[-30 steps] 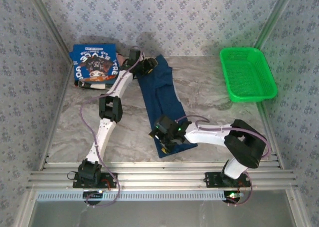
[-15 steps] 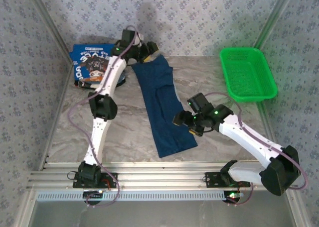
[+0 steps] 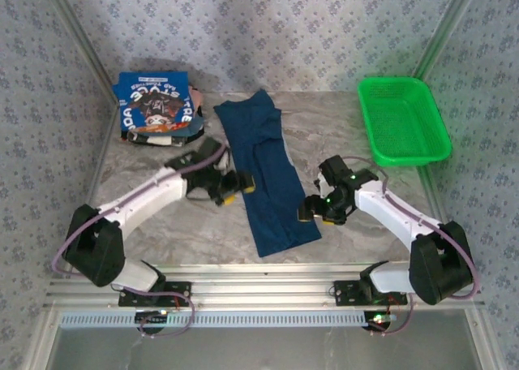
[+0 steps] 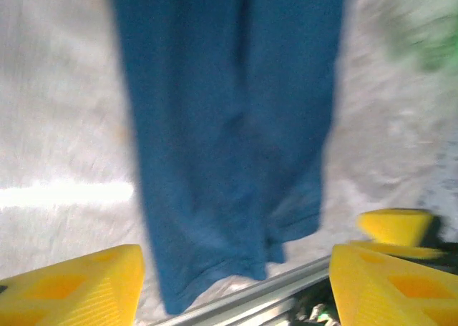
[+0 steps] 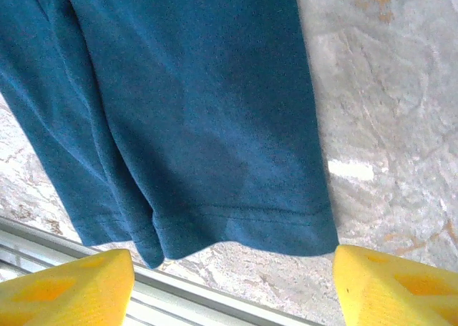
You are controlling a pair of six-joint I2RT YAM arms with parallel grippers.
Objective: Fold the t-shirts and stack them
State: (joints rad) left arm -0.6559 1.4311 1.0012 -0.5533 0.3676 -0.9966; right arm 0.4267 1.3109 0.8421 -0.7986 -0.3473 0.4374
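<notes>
A dark blue t-shirt [image 3: 263,171], folded into a long narrow strip, lies on the table and runs from the back middle toward the front edge. Its hem end shows in the left wrist view [image 4: 229,140] and the right wrist view [image 5: 193,111]. My left gripper [image 3: 241,187] [image 4: 236,269] hovers open at the strip's left edge, about halfway along. My right gripper [image 3: 306,210] [image 5: 232,269] stands open at the strip's right edge near the hem. Neither holds anything. A brighter blue t-shirt [image 3: 154,102] with white lettering lies folded at the back left, on top of a small pile.
A green mesh basket [image 3: 403,118] stands at the back right. The table's metal front rail [image 3: 259,285] runs just below the shirt's hem, and it shows in the right wrist view [image 5: 107,269]. Bare marble table [image 3: 340,143] lies between shirt and basket.
My left arm has swung back from the shirt's far end to its left edge at mid-length. My right gripper has shifted slightly right and nearer. The shirt lies as before.
</notes>
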